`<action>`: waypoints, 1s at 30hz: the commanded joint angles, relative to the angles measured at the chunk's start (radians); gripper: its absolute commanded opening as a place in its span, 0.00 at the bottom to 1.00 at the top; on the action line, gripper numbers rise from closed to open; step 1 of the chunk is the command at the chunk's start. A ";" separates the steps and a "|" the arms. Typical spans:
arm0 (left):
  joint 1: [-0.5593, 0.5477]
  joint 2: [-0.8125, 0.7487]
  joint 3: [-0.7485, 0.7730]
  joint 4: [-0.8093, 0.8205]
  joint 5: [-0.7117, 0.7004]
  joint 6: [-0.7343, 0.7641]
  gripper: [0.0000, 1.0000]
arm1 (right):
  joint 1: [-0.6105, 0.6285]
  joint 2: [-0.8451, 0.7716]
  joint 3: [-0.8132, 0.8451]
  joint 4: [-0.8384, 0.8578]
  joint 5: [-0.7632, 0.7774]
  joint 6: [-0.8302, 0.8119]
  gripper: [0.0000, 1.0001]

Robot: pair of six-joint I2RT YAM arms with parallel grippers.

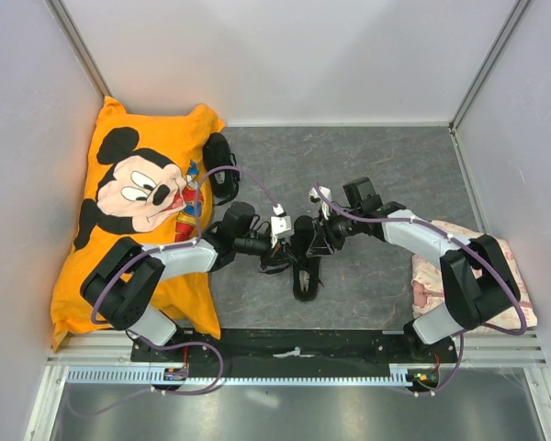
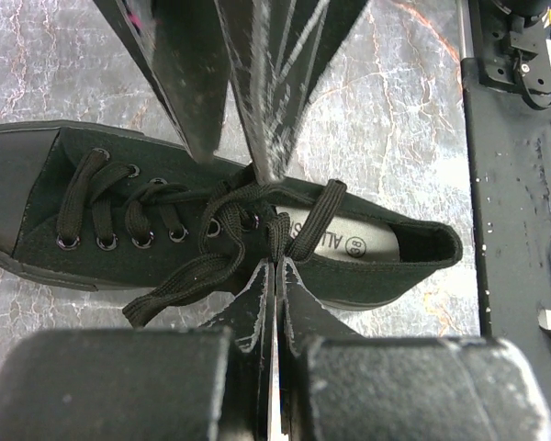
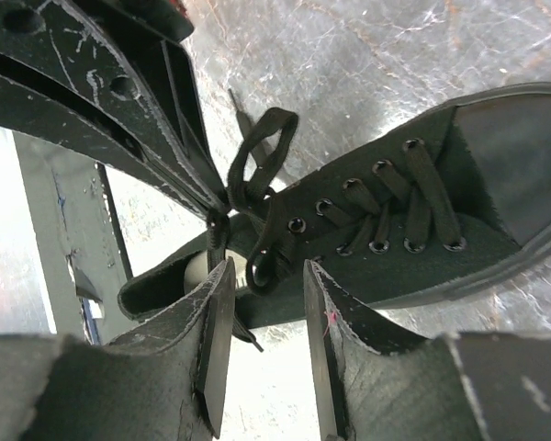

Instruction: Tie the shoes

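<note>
Nearest the lens, right wrist view: the right gripper (image 3: 266,271), fingers apart, a small loop (image 3: 257,266) of lace sitting between them, not pinched.

Biggest thing in the top view is the orange Mickey pillow (image 1: 138,211), on the left of the grey table (image 1: 395,165). One shoe (image 1: 220,165) lies against the pillow's right edge, untouched. The other shoe (image 1: 305,278) lies mid-table, between the two arms and under both grippers, its toe pointing away from the arm bases.

The left gripper (image 2: 275,271) is pressed together, its tips clamped on a strand of lace (image 2: 275,234) over the shoe's opening, just above the insole label.

We judge the step as forming the bow. The laces are crossed and bunched at the top eyelets, with one loop standing up, and nothing is pulled snug.

Next move, in our judgement: the right gripper closes on that loop and pulls away from the left, which keeps its strand. It should go gently, or the light shoe may drag or the loop may slip out.
</note>
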 commanded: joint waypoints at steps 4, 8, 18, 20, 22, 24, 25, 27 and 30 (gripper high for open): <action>0.002 0.025 0.053 -0.012 0.014 0.058 0.02 | 0.053 0.017 0.049 -0.001 0.033 -0.042 0.43; 0.002 0.031 0.064 -0.021 0.014 0.066 0.02 | 0.061 0.024 0.051 0.012 0.060 -0.043 0.29; 0.002 0.032 0.080 -0.071 0.007 0.093 0.02 | 0.035 -0.007 0.059 0.033 0.048 0.015 0.00; 0.002 0.032 0.083 -0.080 0.005 0.095 0.02 | 0.029 -0.013 0.049 0.035 0.033 0.018 0.00; 0.002 0.036 0.086 -0.083 -0.001 0.093 0.01 | 0.023 -0.018 0.040 0.032 0.020 0.019 0.00; 0.002 0.039 0.092 -0.090 -0.009 0.087 0.02 | 0.021 -0.019 0.034 0.032 -0.007 0.022 0.00; 0.002 0.042 0.104 -0.097 -0.012 0.085 0.01 | 0.021 -0.021 0.030 0.033 -0.018 0.022 0.00; 0.002 0.051 0.119 -0.116 -0.021 0.058 0.02 | 0.019 -0.019 0.028 0.032 -0.044 0.024 0.00; 0.002 0.055 0.135 -0.124 -0.022 0.046 0.02 | 0.021 -0.019 0.025 0.030 -0.059 0.026 0.00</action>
